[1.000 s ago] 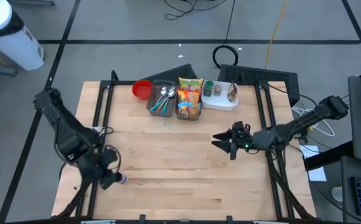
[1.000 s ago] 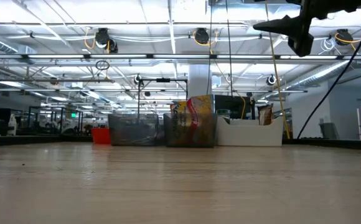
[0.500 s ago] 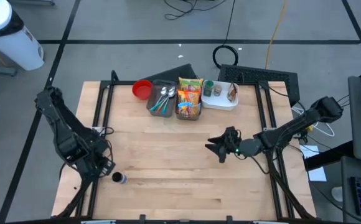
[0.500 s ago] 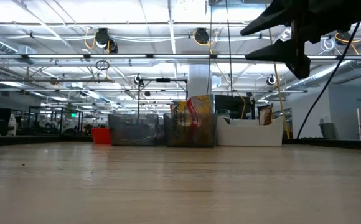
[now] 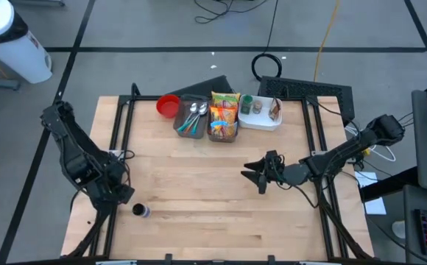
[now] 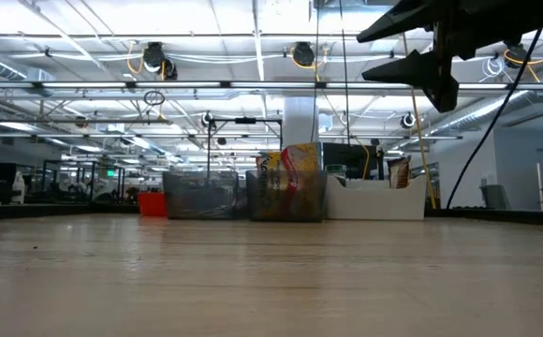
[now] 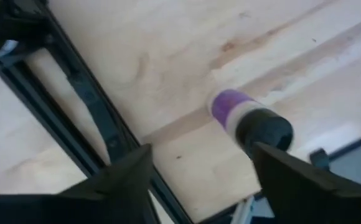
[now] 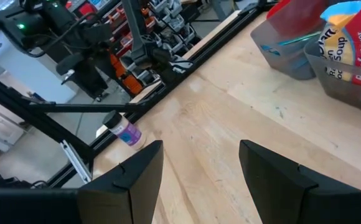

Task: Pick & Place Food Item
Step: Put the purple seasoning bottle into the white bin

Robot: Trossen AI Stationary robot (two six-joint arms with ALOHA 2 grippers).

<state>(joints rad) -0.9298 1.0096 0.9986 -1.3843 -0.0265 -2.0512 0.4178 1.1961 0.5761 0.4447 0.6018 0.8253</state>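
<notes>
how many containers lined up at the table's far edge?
4, in a row: red bowl leftmost, then spoon bin, snack-packet bin, white tray rightmost. Anything behind them may be hidden.

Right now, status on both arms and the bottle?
Left gripper open, off the small bottle. Bottle lying on the table near its left front edge. Right gripper open, hovering mid-table. Nothing between them.

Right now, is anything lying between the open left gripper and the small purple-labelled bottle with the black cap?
Nothing: in the left wrist view only bare wooden table separates the left gripper from the bottle.
</notes>
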